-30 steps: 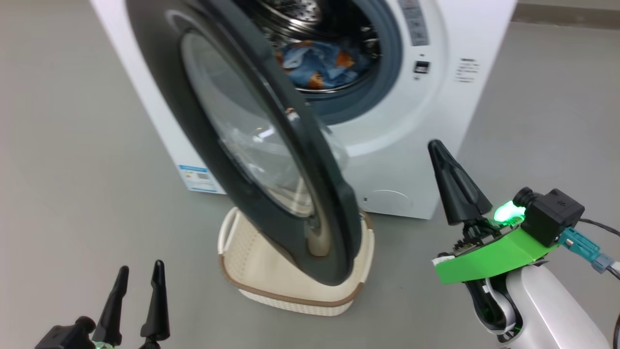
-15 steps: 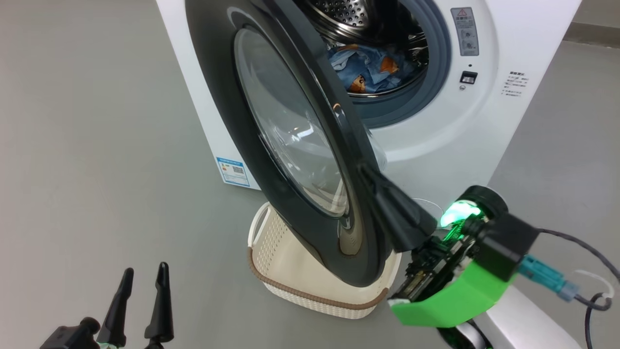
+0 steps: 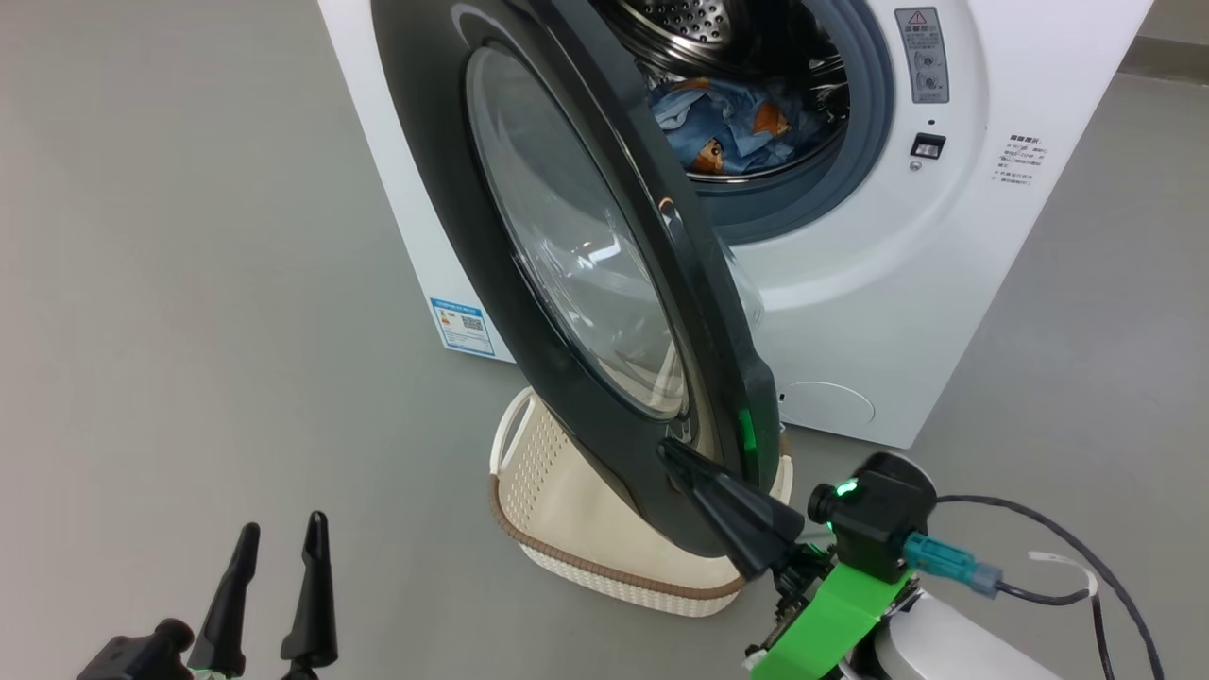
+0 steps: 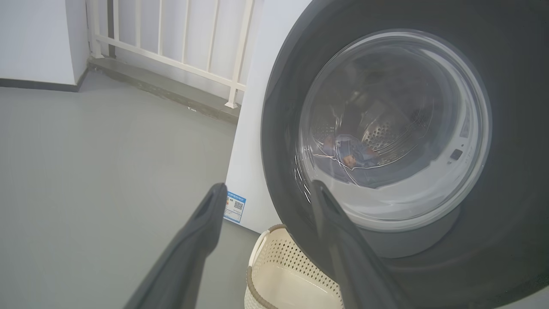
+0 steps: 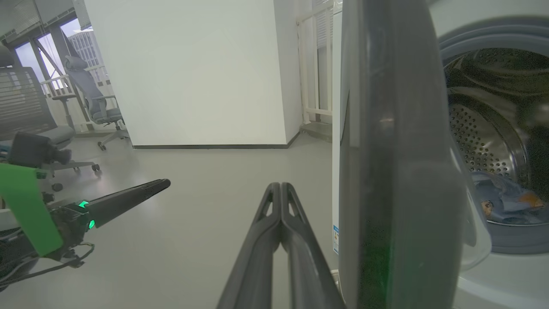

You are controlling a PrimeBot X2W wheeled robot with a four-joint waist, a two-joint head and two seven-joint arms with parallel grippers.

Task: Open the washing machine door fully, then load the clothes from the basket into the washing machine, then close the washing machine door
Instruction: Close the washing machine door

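Found the washing machine door point(image 3: 567, 283) partly swung out from the washing machine point(image 3: 897, 312), its glossy black rim edge-on in the right wrist view. Saw the clothes point(image 3: 737, 123) lying inside the steel drum point(image 3: 675, 14), blue with orange patches. Noted the basket point(image 3: 567, 510) on the grey floor point(image 3: 189, 283) in front of the machine, directly beneath the door's lower rim. Found the right claw point(image 3: 669, 451) pinched narrow, fingers pressed together with nothing between them, tip set at the lower rim of the door's outer face; could not tell whether touching. Saw the left claw point(image 3: 281, 524) spread wide and holding nothing, low at the left, well apart from door and basket. Spotted a blue label sticker point(image 3: 463, 326) on the machine's front, near the floor.
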